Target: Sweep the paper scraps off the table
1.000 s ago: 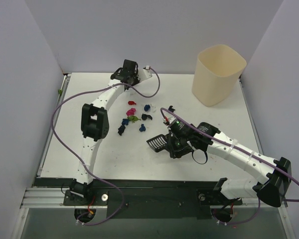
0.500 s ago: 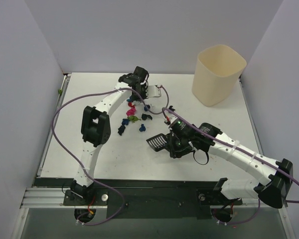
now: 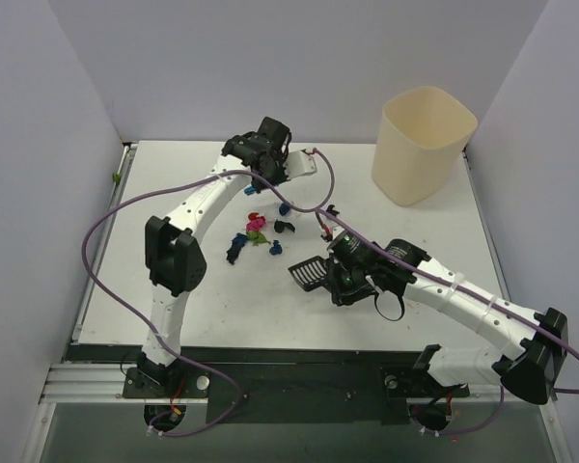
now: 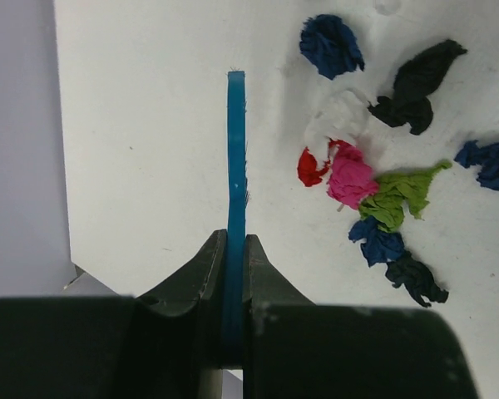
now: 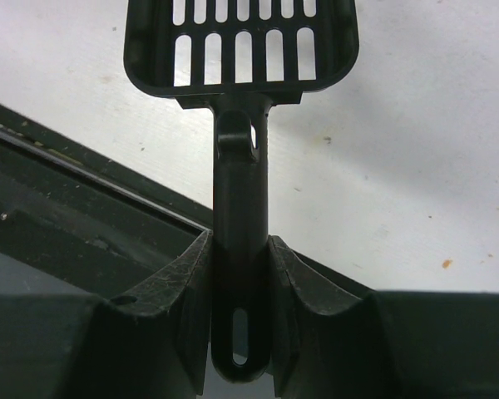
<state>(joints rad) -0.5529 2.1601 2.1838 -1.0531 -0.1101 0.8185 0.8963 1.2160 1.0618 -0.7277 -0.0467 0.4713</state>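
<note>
Overhead cam; wrist cams near table (image 3: 135,280).

Left arm (image 3: 205,196) and right arm (image 3: 466,296): white links, black joint housings, a purple cable (image 3: 96,224) along each. Left gripper (image 4: 235,243) and right gripper (image 5: 241,243) are matte black.

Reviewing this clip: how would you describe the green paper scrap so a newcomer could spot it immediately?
On the white table, look left of the cream bin to the cluster of paper scraps just beyond the black slotted scoop. The green scrap lies in that cluster, touching the pink scrap; it is the only green piece among red, pink, blue and black ones.
</note>
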